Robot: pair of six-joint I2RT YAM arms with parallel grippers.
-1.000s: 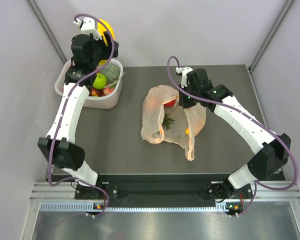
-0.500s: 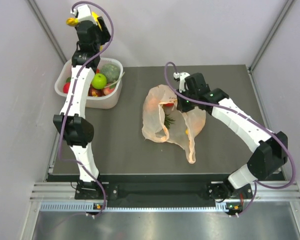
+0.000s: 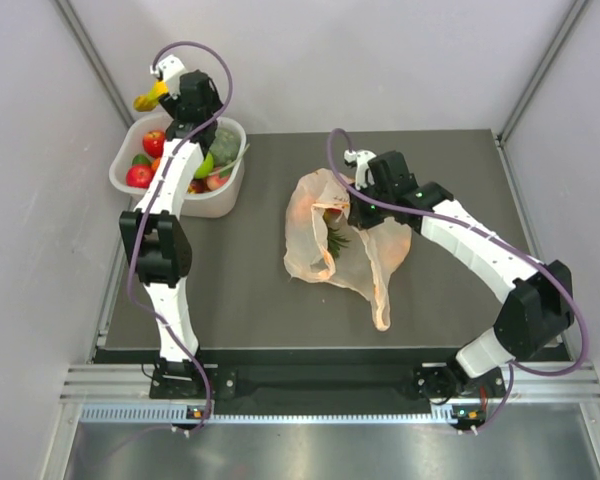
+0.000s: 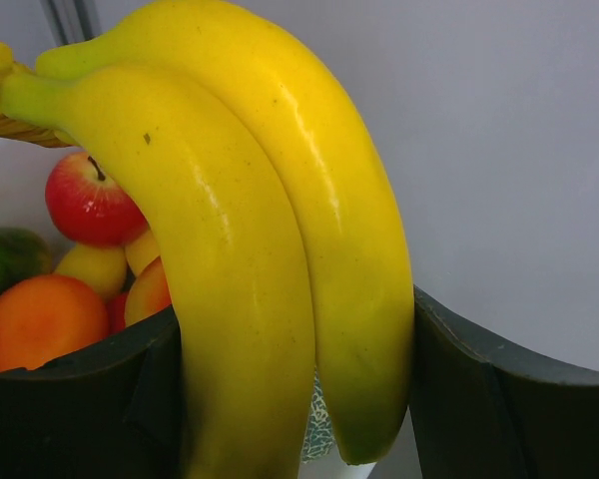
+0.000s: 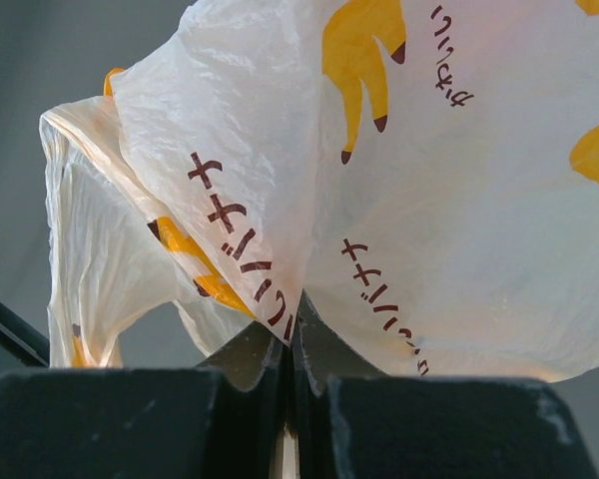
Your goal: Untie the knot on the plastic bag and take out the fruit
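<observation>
The peach-orange plastic bag [image 3: 325, 245] lies crumpled at mid-table, its mouth open and a handle loop [image 3: 381, 297] trailing toward me. No tied knot shows. Inside it I see a red piece [image 3: 335, 209] and a green pineapple crown [image 3: 338, 240]. My right gripper [image 3: 358, 208] is shut on the bag's film near its middle. In the right wrist view the gripper [image 5: 292, 334] pinches the printed film [image 5: 429, 180]. My left gripper [image 3: 158, 90] is shut on yellow bananas [image 3: 144, 102] above the tub's far left. In the left wrist view the bananas [image 4: 250, 249] sit between the fingers [image 4: 499, 399].
A white tub [image 3: 225, 200] stands at the table's far left with red apples [image 3: 154, 140], a green apple [image 3: 206, 164] and a grey-green melon [image 3: 224, 146]. Grey walls close in at the back and sides. The left wrist view shows a red apple [image 4: 90, 200] and an orange fruit [image 4: 40, 319].
My left arm has swung the bananas to the left, then lowered them toward the tub's far left corner. My right gripper has shifted slightly left with the bag film.
</observation>
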